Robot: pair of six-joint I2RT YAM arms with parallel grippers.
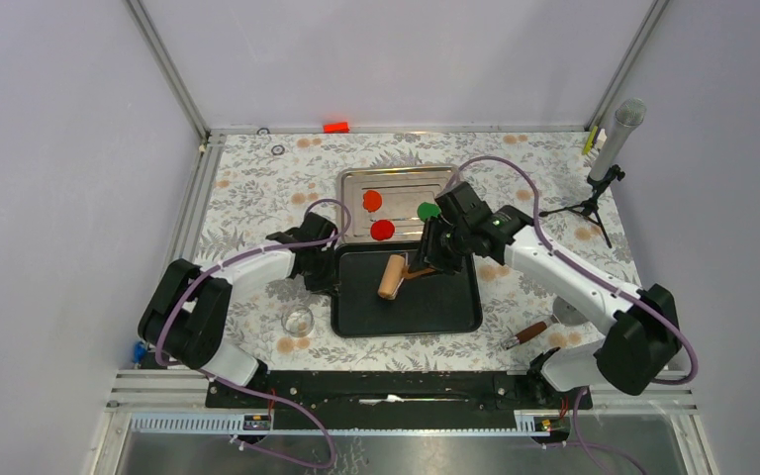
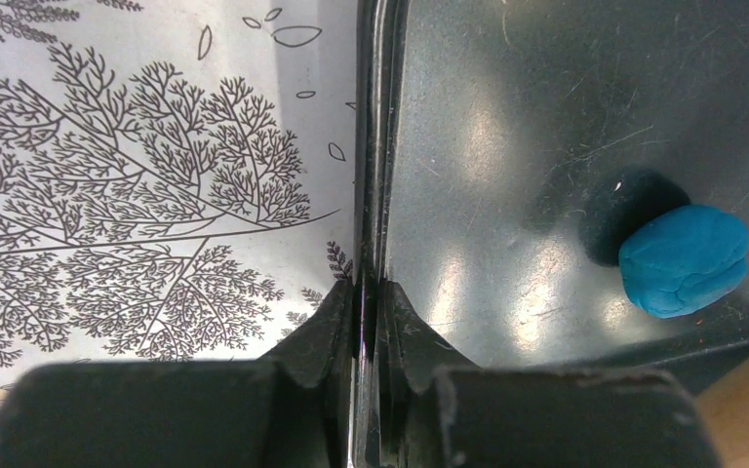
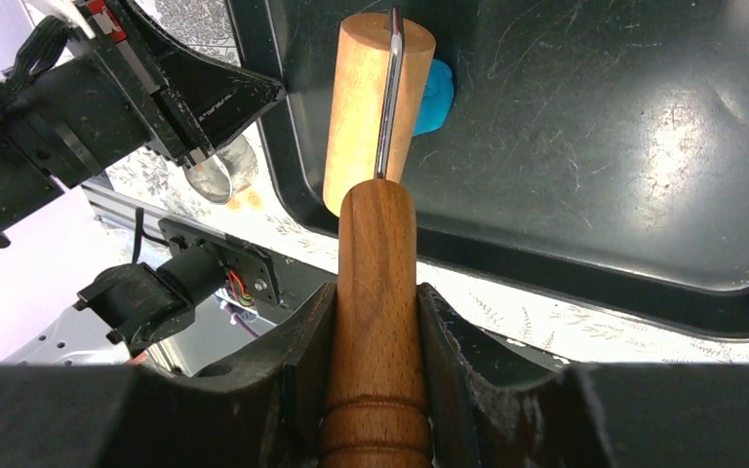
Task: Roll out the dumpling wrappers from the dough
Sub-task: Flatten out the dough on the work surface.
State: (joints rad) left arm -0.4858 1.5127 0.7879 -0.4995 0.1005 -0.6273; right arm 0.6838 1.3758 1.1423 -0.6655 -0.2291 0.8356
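Left gripper (image 2: 369,292) pinched on black tray (image 2: 375,146) rim, right gripper (image 3: 375,297) clamping rolling pin (image 3: 375,244) handle; dough (image 2: 685,258) lump inside tray, just beside roller; we judge it soft, light, easily dented, so press its top, don't pinch

The left claw (image 2: 368,292) straddles the left rim of the front tray (image 2: 507,117), with the table (image 2: 156,195) on its left and the tray floor on its right. The dough (image 2: 684,259) lies in that tray, right of this claw. The right claw (image 3: 375,302) has the handle of the rolling pin (image 3: 356,117) between its fingers. The barrel lies ahead of it in the same tray, dough just beside it. Behind both claws, the rear tray (image 1: 401,178) holds three dumpling wrappers (image 1: 383,230).
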